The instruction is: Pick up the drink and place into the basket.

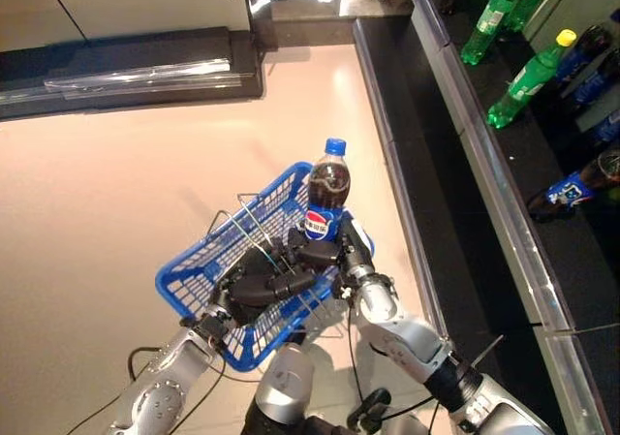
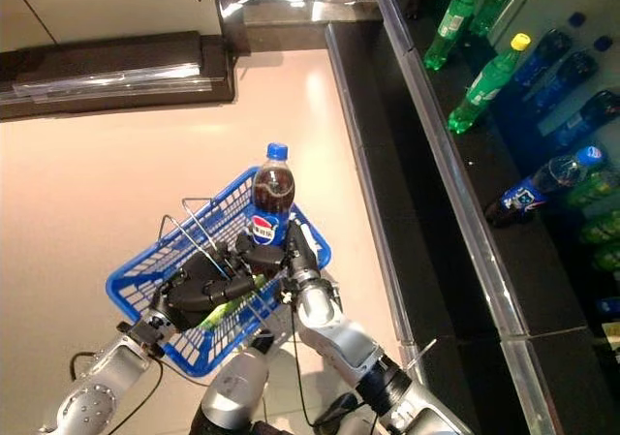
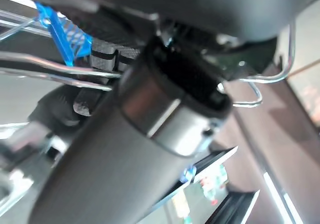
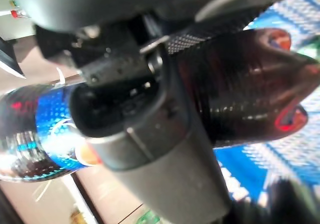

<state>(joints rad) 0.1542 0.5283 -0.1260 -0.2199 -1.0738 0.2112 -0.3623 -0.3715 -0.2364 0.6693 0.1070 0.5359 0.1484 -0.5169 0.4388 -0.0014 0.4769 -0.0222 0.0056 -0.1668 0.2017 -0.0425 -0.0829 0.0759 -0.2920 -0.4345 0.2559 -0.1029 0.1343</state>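
Overhead, found the cola bottle [image 1: 329, 188] upright, blue cap uppermost, gripped low on its body, at the label, by the right hand [image 1: 336, 251]. Observed the right-hand fingers [image 1: 315, 254] wrapped round the bottle, clenched on it; confirmed the same in the right wrist view, with the labelled barrel [image 4: 40, 134] lying against the hand. Located the bottle over the far right corner of the blue basket [image 1: 174, 290], base about level with the rim or just inside it; could not tell from either eye view whether the base touched the basket. Noted the basket raised clear of the pale floor [image 1: 116, 183] and tilted, near corner lowest. Found the left hand [image 1: 262, 282] over the middle of the basket, directly beside the right hand, fingers curled at the wire handle [image 1: 237, 224]; saw the thin wire loops running close past those fingers in the left wrist view [image 3: 60, 72]. Noted a green item [image 2: 225, 311] inside the basket beneath the left hand, mostly hidden, not identifiable. Recorded a dark shelf [image 1: 504, 193] along the right side, well apart from the basket, carrying green bottles [image 1: 528, 81] with yellow caps and several dark bottles [image 1: 572, 193] with blue labels. Noted a low dark unit [image 1: 126, 62] across the far edge of the floor.
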